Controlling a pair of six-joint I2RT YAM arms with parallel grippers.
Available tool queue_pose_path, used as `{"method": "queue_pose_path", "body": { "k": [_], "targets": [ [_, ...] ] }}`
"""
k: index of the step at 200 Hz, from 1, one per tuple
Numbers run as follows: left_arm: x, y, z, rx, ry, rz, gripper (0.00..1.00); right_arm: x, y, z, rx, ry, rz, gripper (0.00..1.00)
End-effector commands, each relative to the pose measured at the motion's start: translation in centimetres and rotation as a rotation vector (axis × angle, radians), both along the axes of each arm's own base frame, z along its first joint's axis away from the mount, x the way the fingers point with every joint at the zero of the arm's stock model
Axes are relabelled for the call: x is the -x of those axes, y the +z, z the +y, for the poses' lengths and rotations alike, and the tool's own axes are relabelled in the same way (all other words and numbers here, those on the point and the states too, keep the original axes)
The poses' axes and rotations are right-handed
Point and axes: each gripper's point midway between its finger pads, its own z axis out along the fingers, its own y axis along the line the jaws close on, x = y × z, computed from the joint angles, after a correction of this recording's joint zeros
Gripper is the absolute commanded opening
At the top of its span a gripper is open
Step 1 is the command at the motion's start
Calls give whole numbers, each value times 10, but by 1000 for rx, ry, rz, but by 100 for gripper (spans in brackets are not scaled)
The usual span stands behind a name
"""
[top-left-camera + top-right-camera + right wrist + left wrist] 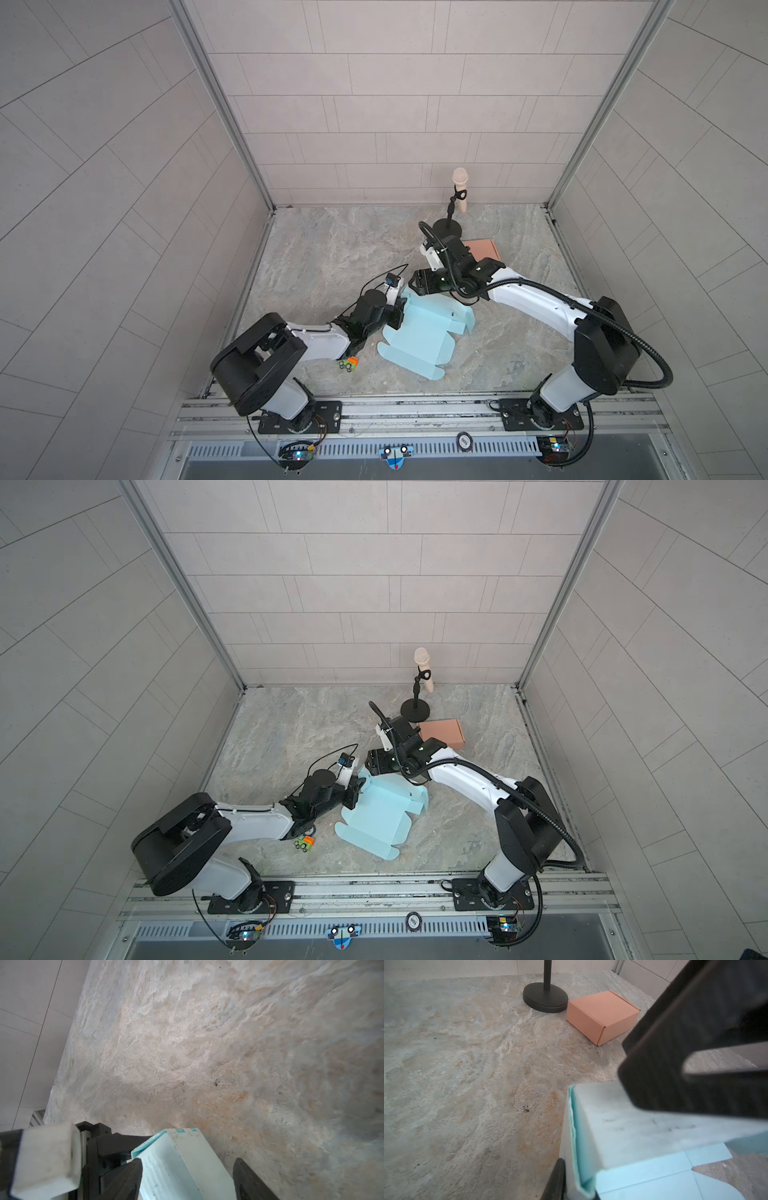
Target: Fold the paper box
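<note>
Pinching the folded far-left wall of the pale blue cardboard box blank, centre tabletop, with the left tool; straddling it with the right tool, spread. Close squarely, press evenly, no crumpling.

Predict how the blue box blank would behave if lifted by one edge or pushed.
Probably light: the blue box blank is a thin sheet lying mostly flat. Lifted by one edge, it would likely hinge along its creases, as one raised flap suggests. Pushed, it should slide rather than roll or tip.
</note>
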Motion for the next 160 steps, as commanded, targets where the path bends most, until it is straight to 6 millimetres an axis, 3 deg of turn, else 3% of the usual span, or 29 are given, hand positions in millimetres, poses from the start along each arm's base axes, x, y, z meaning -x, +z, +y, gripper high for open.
{"method": "queue_pose_path", "body": {
  "k": [1,80,160],
  "targets": [
    [-10,7,-6,-14,8,-45,15,4,-4,5,-42,15,59,72],
    [-22,-11,-16,-35,7,-34,23,12,-31,16,-105,22,152,57],
    [-24,-24,-18,-54,3,-14,15,13,-50,6,-65,-13,162,50]
  ]
}}
